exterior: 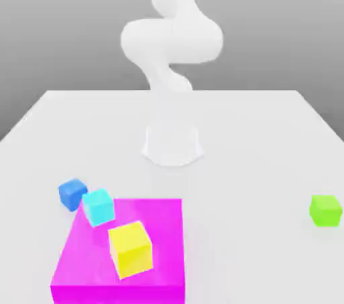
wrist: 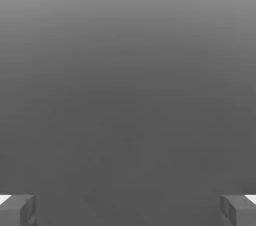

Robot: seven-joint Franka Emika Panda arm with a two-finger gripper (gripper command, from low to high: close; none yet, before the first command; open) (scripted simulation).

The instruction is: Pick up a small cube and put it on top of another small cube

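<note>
Here your claw (wrist: pixel 128 210) stands spread wide, its two fingertips (wrist: pixel 17 210) far apart at opposite edges of the hand view with nothing between them but plain grey background. In the exterior view your white arm (exterior: pixel 171 40) rises from its round base (exterior: pixel 172 144) at the far middle of the white table (exterior: pixel 269 134). The small royal-blue cube (exterior: pixel 72 194) sits on the table at the near left, just beside the cyan cube (exterior: pixel 99 206), which overlaps the far left corner of the magenta slab (exterior: pixel 134 249). A yellow cube (exterior: pixel 130 249) rests on that slab. A green cube (exterior: pixel 326 210) lies well apart at the right.
</note>
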